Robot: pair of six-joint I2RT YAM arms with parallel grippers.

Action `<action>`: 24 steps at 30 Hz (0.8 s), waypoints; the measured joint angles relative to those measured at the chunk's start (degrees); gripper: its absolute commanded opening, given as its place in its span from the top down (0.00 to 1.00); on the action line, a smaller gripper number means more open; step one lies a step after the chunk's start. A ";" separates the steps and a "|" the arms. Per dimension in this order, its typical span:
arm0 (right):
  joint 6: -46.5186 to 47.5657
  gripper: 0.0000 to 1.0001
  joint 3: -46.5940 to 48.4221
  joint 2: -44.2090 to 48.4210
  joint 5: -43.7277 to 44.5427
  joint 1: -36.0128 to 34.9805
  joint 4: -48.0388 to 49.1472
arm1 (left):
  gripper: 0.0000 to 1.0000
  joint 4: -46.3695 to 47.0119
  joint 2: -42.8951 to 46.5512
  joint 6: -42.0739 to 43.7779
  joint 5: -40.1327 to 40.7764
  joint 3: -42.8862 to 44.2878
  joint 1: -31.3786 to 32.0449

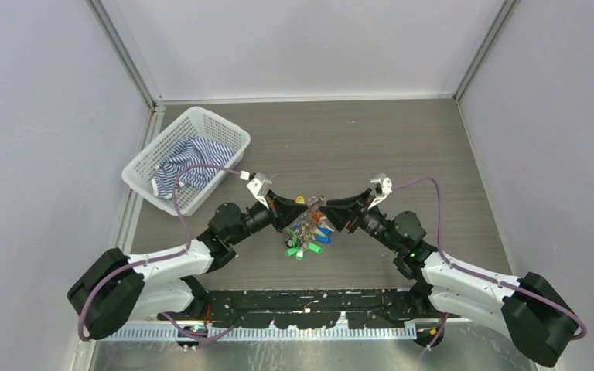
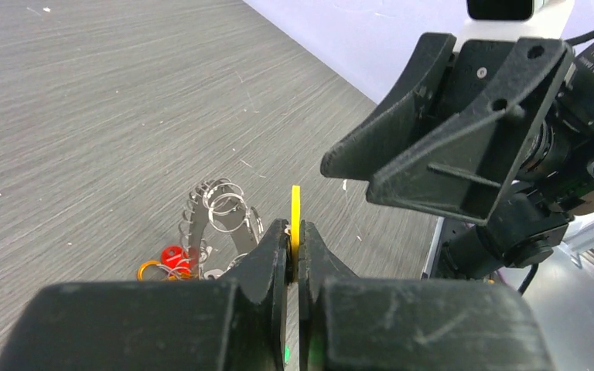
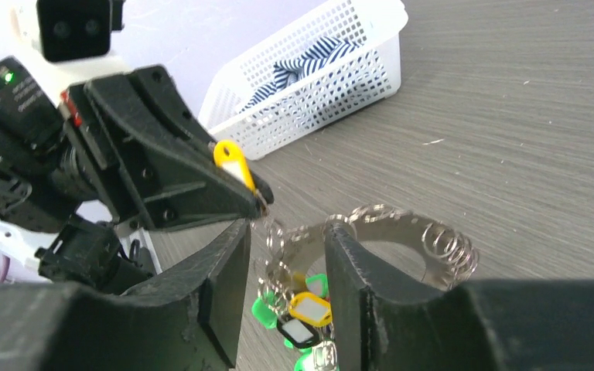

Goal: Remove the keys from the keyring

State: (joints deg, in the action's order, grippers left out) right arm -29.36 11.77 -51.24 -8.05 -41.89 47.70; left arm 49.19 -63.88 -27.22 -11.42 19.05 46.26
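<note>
Progress looks early: no freed key in view. The keys (image 3: 302, 309) hang bunched on the keyring (image 3: 390, 220). Left gripper (image 2: 295, 232) jaws are clamped tight on a yellow tag (image 3: 230, 158), flat hard plastic, edge-on between them. Right gripper (image 3: 288, 226) jaws are part-open, straddling the small wire split rings; contact unclear. The keyring is a flat silvery band curving out past one right jaw, with glossy rounded tags dangling below the gap.
</note>
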 measured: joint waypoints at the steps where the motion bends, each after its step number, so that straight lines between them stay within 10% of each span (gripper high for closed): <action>1: -0.04 0.55 -0.66 -0.39 -0.33 0.00 0.87 | 1.00 0.81 -0.68 -0.90 -1.11 -0.11 -0.76; 24: 13.68 0.66 -2.14 -1.55 -9.22 -4.59 -1.25 | 1.00 5.55 -5.01 -6.84 -16.39 0.37 -3.58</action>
State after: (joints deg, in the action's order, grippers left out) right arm -15.68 9.63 -52.80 -17.28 -46.48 46.46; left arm 54.74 -68.88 -34.06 -27.81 19.42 42.68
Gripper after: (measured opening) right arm 0.367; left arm 0.037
